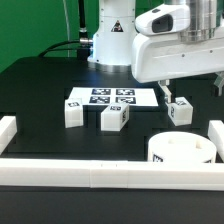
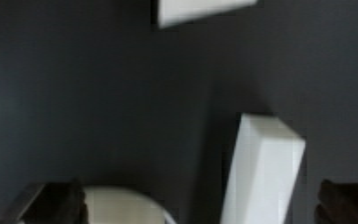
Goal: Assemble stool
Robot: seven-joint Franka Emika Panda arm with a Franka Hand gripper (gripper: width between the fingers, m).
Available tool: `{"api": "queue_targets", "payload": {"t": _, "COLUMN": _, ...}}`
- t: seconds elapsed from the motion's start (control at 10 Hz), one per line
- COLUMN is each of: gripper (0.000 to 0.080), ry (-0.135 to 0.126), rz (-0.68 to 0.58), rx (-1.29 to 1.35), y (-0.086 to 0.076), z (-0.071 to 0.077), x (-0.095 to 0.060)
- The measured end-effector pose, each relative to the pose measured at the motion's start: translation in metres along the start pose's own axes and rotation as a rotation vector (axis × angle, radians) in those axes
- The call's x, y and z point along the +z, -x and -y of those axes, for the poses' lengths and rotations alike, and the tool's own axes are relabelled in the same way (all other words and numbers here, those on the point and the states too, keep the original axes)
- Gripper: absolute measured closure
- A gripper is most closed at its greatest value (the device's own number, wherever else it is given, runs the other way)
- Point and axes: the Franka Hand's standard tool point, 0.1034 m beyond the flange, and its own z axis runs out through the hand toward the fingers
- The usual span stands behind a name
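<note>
The stool's round white seat (image 1: 182, 150) stands at the front on the exterior view's right, near the front rail. Three white tagged leg blocks rest on the black table: one (image 1: 74, 110) on the left, one (image 1: 114, 117) in the middle, and one (image 1: 180, 110) on the right. My gripper (image 1: 192, 90) hangs open above the seat's right edge and the right rail, holding nothing. In the wrist view the open gripper (image 2: 202, 206) shows its dark fingertips (image 2: 51, 202) at both edges. Between them, further off, lie the white right rail (image 2: 265, 165) and the seat's curved rim (image 2: 131, 205).
The marker board (image 1: 110, 98) lies flat behind the left and middle blocks. White border rails run along the front (image 1: 100, 172), left (image 1: 8, 130) and right (image 1: 215, 135). The arm's base (image 1: 112, 40) stands at the back. A white corner (image 2: 202, 10) shows in the wrist view.
</note>
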Motion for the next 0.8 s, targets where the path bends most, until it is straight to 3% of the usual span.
{"api": "queue_targets", "payload": {"t": 0.5, "gripper": 0.0150, "ry": -0.016, "rz": 0.009, "rx": 0.267, "y": 0.005, "z": 0.005, "x": 0.005}}
{"api": "queue_targets", "payload": {"t": 0.7, "gripper": 0.0150, "ry": -0.013, "rz": 0.059, "rx": 0.286, "y": 0.032, "z": 0.002, "x": 0.021}}
{"api": "queue_targets", "payload": {"t": 0.8, "gripper": 0.0150, "ry": -0.011, "rz": 0.052, "rx": 0.257, "y": 0.037, "z": 0.004, "x": 0.025}}
